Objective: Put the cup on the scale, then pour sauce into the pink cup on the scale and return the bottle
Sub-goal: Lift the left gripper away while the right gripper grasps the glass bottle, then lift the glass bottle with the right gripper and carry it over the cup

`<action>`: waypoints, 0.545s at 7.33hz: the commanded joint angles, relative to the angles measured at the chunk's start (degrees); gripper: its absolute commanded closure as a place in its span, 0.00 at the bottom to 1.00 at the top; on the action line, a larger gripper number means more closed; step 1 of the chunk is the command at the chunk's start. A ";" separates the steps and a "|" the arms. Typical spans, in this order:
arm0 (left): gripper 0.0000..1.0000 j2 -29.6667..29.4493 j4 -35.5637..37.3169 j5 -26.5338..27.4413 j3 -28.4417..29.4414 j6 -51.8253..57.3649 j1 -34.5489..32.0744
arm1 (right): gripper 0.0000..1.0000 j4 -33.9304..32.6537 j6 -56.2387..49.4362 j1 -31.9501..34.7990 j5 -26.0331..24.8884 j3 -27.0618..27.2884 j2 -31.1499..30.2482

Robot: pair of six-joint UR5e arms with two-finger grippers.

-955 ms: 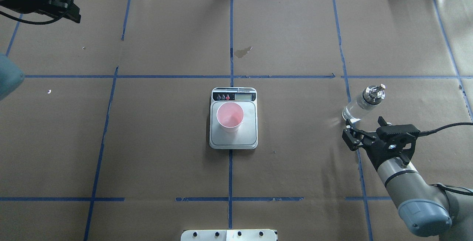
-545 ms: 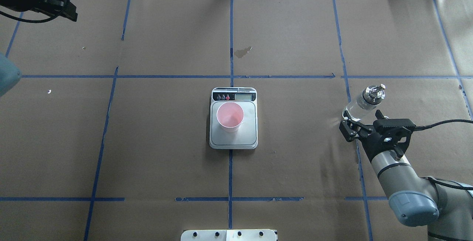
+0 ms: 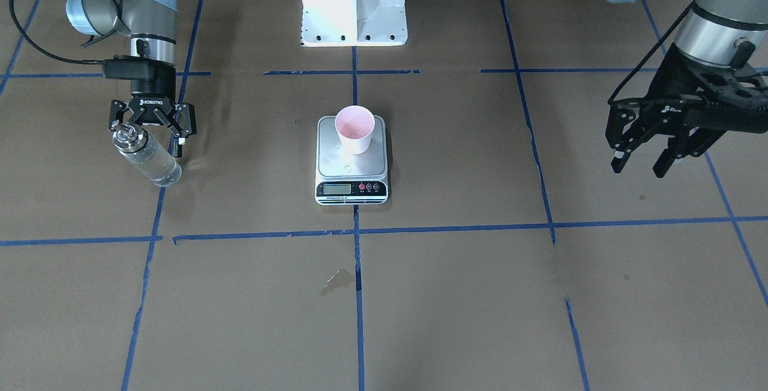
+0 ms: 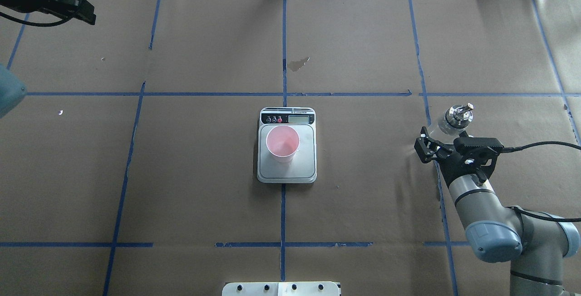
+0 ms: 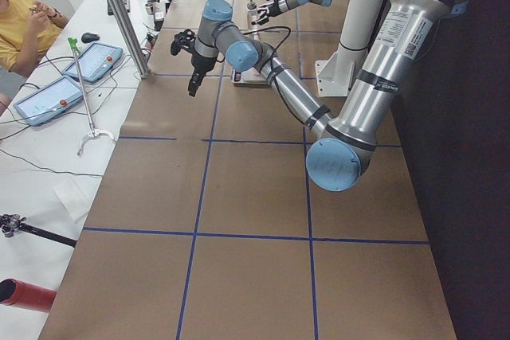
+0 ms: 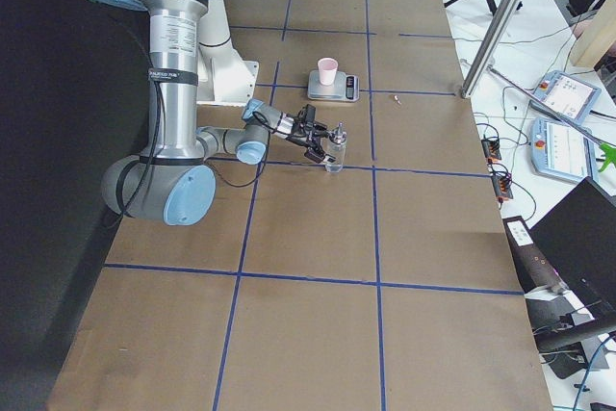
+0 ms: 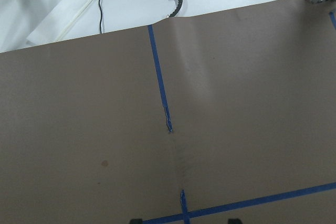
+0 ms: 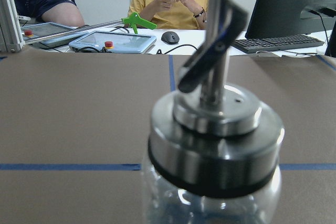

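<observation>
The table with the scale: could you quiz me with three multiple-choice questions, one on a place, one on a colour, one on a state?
1. Where does the cup stand? A. On the scale's plate. B. On the paper beside it. C. In a tool.
2. What colour is the cup's inside? A. Blue. B. Green. C. Pink.
3. How is the left tool? A. Shut on the cup. B. Open and empty. C. Lying on the scale.
Answers: 1 A, it sits on the silver plate; 2 C, its inside shows pink; 3 B, it stands part open, nothing in it.
</observation>
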 commanded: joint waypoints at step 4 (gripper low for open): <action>0.37 -0.11 0.18 0.00 -0.50 -0.38 -0.52 | 0.17 6.54 -1.65 1.17 0.19 -4.42 0.51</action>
